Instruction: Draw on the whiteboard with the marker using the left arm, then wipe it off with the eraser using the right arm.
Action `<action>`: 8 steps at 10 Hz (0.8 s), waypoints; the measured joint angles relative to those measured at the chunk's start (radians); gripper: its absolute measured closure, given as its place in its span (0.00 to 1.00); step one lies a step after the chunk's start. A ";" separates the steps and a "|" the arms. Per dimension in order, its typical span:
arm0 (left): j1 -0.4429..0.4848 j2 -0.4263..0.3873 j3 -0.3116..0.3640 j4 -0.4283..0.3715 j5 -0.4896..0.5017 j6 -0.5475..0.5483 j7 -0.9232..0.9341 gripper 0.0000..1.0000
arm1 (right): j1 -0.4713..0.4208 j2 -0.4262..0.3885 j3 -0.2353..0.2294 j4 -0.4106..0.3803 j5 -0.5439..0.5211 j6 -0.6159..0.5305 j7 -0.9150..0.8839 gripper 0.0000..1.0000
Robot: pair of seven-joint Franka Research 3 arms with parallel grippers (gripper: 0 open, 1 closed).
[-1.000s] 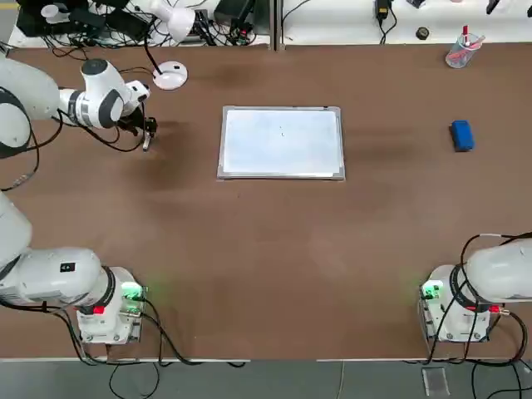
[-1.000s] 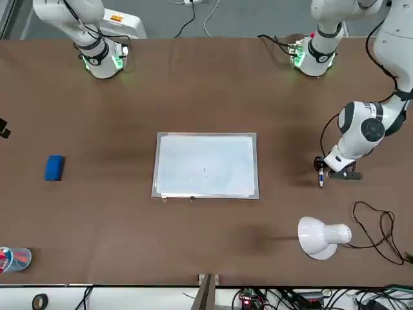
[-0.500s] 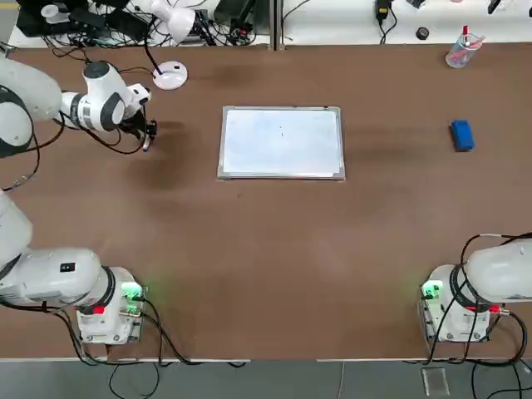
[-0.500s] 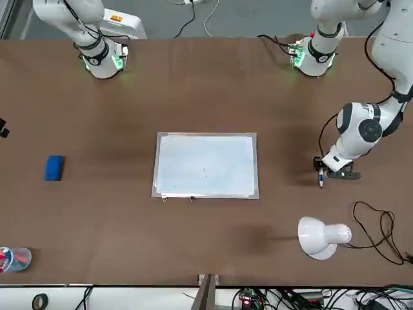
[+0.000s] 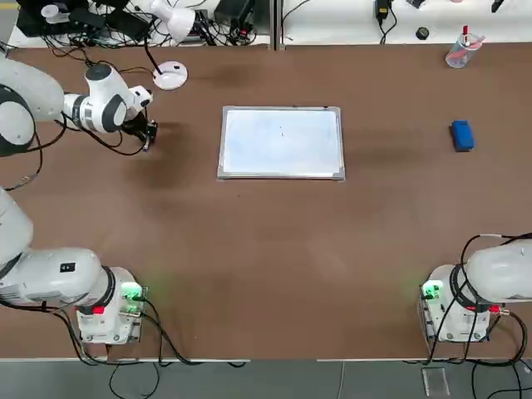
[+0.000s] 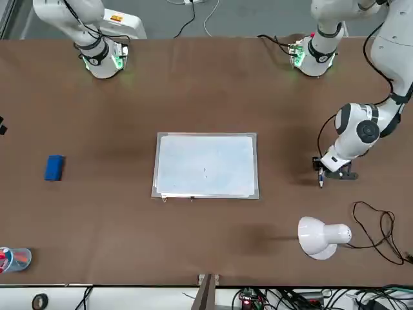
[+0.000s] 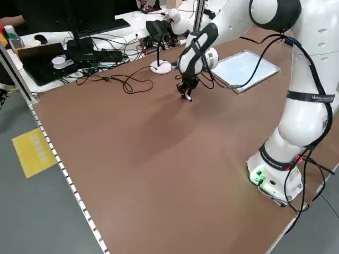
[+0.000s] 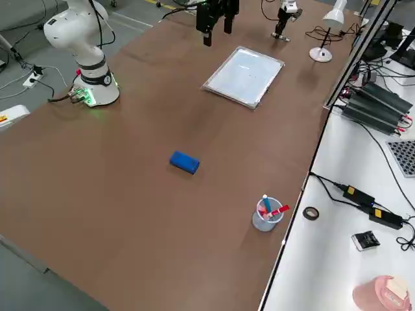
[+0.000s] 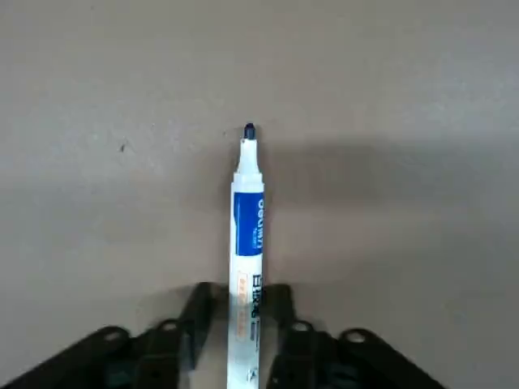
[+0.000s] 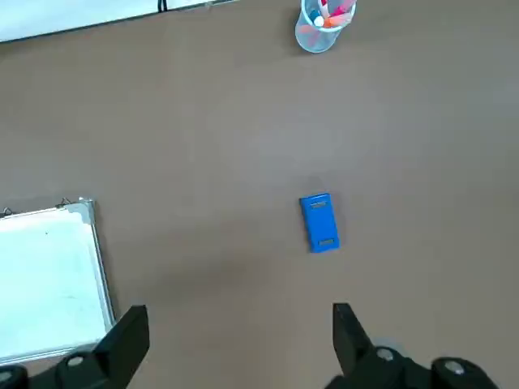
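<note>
The left gripper [image 9: 243,324] is closing its two fingers around the marker [image 9: 246,243].

The marker lies on the brown table [image 5: 266,249] and points away from the gripper, its dark tip bare. This gripper is low over the table, near the round foot of a white lamp [image 5: 169,76]. The whiteboard [image 5: 281,141] lies flat in the middle of the table, well apart from the marker. The blue eraser [image 5: 462,135] lies far off on the other side of the board. The right gripper [image 10: 235,340] hangs high above the table with its fingers wide apart and nothing in them. A clear cup [image 5: 460,53] with pens stands beyond the eraser.
</note>
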State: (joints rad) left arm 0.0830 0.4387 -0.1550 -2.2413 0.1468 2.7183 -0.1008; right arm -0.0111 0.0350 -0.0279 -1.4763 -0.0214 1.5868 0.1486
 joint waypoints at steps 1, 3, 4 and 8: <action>0.000 0.000 0.000 0.001 0.000 0.000 0.000 0.82 | 0.000 -0.001 -0.001 0.000 0.000 0.000 0.000 0.00; 0.000 -0.001 -0.001 0.002 0.000 0.000 0.000 0.83 | 0.000 0.000 -0.001 0.000 0.000 0.000 0.000 0.00; 0.000 -0.002 -0.003 0.005 0.000 0.000 0.000 0.83 | 0.001 0.000 -0.001 0.000 0.000 0.000 0.000 0.00; 0.005 -0.054 -0.095 0.089 -0.026 -0.190 -0.107 0.83 | 0.001 0.000 -0.001 -0.001 0.000 0.005 0.000 0.00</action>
State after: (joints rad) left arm 0.0878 0.3847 -0.2496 -2.1525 0.1204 2.5284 -0.2075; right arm -0.0104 0.0347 -0.0293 -1.4769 -0.0214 1.5922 0.1486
